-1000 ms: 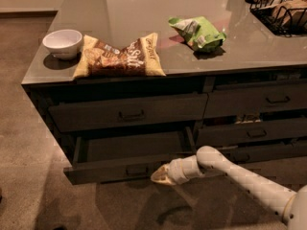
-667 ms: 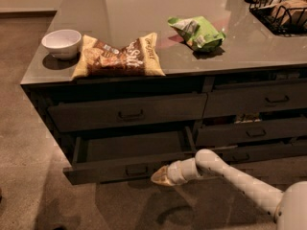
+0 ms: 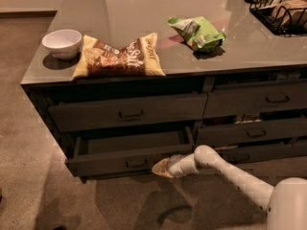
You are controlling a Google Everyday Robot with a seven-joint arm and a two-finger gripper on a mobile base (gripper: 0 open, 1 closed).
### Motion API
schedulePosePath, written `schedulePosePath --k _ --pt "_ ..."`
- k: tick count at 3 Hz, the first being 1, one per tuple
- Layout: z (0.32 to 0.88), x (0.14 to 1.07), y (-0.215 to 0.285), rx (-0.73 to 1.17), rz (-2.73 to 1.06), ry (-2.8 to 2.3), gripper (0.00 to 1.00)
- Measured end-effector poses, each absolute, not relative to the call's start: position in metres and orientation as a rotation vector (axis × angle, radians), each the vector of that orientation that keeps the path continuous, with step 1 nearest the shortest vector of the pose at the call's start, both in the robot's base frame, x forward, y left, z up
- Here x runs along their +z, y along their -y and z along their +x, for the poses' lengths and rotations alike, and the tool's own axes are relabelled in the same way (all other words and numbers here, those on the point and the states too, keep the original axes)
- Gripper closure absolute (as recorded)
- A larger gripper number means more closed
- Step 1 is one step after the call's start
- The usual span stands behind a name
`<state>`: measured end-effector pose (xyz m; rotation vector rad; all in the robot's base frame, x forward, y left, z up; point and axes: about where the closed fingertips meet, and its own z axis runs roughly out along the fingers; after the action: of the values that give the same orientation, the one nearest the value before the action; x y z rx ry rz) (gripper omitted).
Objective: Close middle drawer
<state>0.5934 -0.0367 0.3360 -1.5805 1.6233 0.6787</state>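
One gripper (image 3: 159,168) at open middle drawer (image 3: 103,164), arm (image 3: 240,177) cropped

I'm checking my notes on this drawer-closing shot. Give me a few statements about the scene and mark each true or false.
1. The middle drawer on the left stands pulled out. True.
2. The gripper hovers over the white bowl. False: it is low down, by the right end of the open drawer's front.
3. The white bowl sits near the left end of the counter. True.
4. The green bag lies inside the open drawer. False: it lies on the counter.
5. A wire basket stands at the counter's far right. True.
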Motion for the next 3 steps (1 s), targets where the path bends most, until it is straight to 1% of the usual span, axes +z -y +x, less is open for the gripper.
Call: schedulePosePath --k 2,3 --pt "0.659 0.346 0.034 0.567 -1.533 -1.603 1.0" --pt "0.68 0.342 0.038 0.532 -1.537 -1.61 1.0"
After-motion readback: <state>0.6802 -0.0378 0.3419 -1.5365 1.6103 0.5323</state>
